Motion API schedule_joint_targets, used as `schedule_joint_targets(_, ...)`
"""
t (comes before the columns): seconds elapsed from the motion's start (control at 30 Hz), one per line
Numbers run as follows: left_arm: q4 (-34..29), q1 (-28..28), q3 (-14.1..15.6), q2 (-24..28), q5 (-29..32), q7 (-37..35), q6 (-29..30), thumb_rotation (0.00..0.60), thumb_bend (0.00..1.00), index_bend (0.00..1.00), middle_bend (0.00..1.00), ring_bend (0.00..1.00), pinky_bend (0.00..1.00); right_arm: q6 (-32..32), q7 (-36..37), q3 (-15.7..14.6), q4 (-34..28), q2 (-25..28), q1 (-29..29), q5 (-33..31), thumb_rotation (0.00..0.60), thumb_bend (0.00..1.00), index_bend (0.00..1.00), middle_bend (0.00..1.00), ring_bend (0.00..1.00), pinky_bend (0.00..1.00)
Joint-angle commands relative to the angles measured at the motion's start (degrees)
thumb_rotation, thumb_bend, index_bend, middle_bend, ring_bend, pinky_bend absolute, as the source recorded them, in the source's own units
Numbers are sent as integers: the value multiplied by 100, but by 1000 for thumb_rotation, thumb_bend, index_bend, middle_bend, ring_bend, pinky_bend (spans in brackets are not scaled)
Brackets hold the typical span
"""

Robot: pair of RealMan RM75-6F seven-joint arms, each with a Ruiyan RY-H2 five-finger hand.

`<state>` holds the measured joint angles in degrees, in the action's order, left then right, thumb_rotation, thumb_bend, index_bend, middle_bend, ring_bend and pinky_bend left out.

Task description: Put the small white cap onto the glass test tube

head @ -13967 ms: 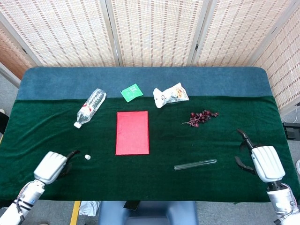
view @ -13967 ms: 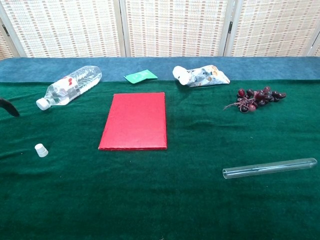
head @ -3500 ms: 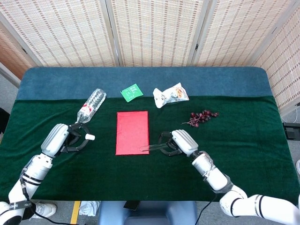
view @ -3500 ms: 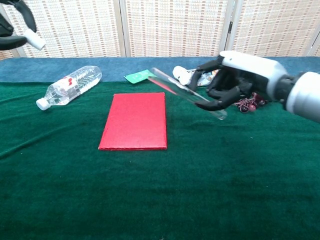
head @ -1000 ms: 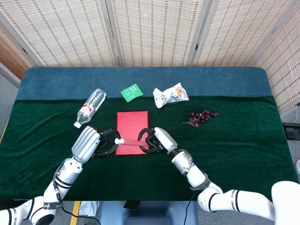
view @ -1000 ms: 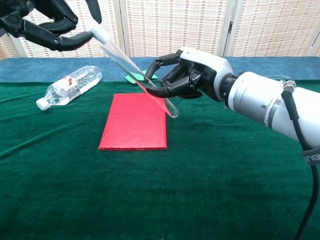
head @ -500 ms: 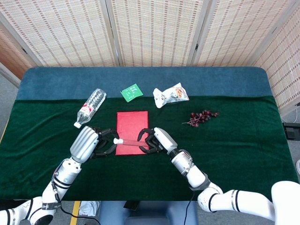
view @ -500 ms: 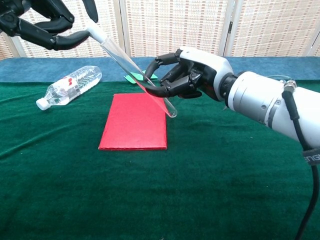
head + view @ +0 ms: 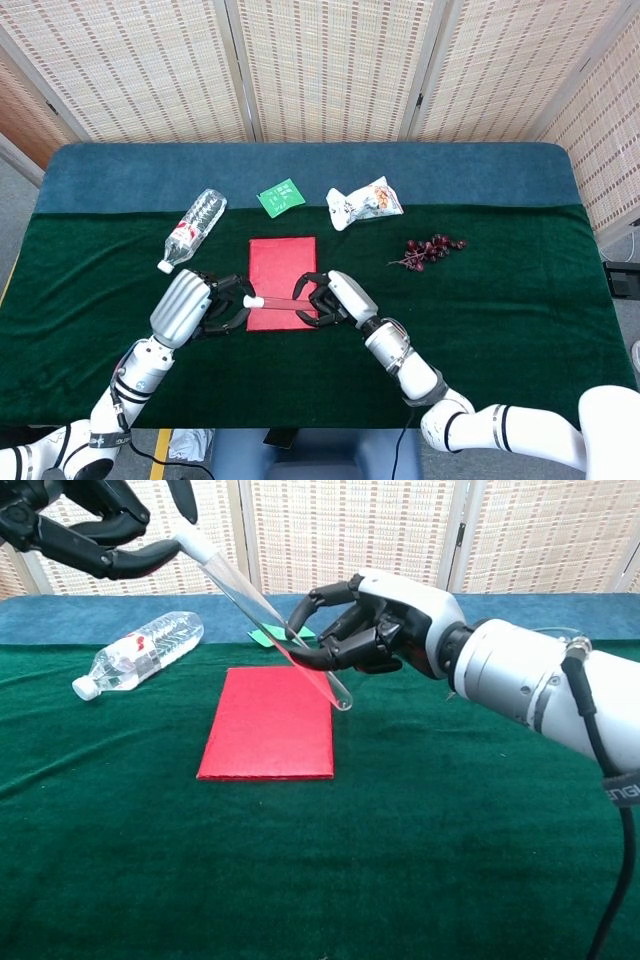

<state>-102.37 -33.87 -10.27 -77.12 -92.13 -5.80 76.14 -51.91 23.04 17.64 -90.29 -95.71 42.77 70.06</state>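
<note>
Holding the small white cap (image 9: 192,543) at the top end of the glass test tube (image 9: 268,627), the left hand (image 9: 75,525) had its dark fingers (image 9: 140,555) pinched on the cap. It looked like the capping step was under way, and I could not tell if the cap sat fully on. To the right, the right hand (image 9: 375,623) had its fingers (image 9: 318,658) clamped round the lower part of the tube, and the tube slanted up from them toward the left fingers. Both things were up in the air, above the red book (image 9: 281,272) on the table (image 9: 520,330).

Next, the left fingers would likely need to push the cap straight along the tube while the right fingers held firm. A crooked push might slip or crack the glass.

Beyond the left fingers lay a water bottle (image 9: 137,652), well apart. Beyond the right fingers were a green packet (image 9: 281,196), a snack bag (image 9: 364,203) and grapes (image 9: 430,249), all apart too. Near the fingers there was plenty of green cloth to move over.
</note>
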Motion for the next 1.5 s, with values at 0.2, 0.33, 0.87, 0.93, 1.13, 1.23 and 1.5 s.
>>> schedule_joint_targets(0.2,36,-14,17,-39,-8,-18,-11,600,503,598,1000,889,813,52,9,16,19,-23,49,-6,593,792,806,963,1000,1000)
schedule_joint_targets(0.33,54,-29,19,-72,-10,-11,-19,600,503,599,1000,889,813,47,-25,36,16,-50,75,-24,593,792,806,963,1000,1000)
schedule_joint_targets(0.87,41,-57,66,6,88,-173,-173,600,503,602,1000,888,812,107,-134,52,23,-98,145,-134,595,794,806,963,1000,1000)
schedule_joint_targets(0.93,31,-64,78,39,109,-195,-218,600,503,600,1000,888,812,115,-144,48,23,-92,149,-131,595,794,806,963,1000,1000)
schedule_joint_targets(1.13,-43,-78,117,152,162,-179,-346,600,501,357,1000,882,812,130,-189,33,44,-71,148,-163,595,794,807,963,1000,1000)
schedule_joint_targets(1.23,-102,-80,141,237,190,-183,-413,600,500,173,1000,877,813,141,-212,22,43,-44,141,-181,593,793,806,963,1000,1000)
schedule_joint_targets(1.5,-265,-33,255,570,181,-165,-538,600,498,0,1000,842,812,176,-494,-107,-51,199,86,-201,593,794,807,963,1000,1000)
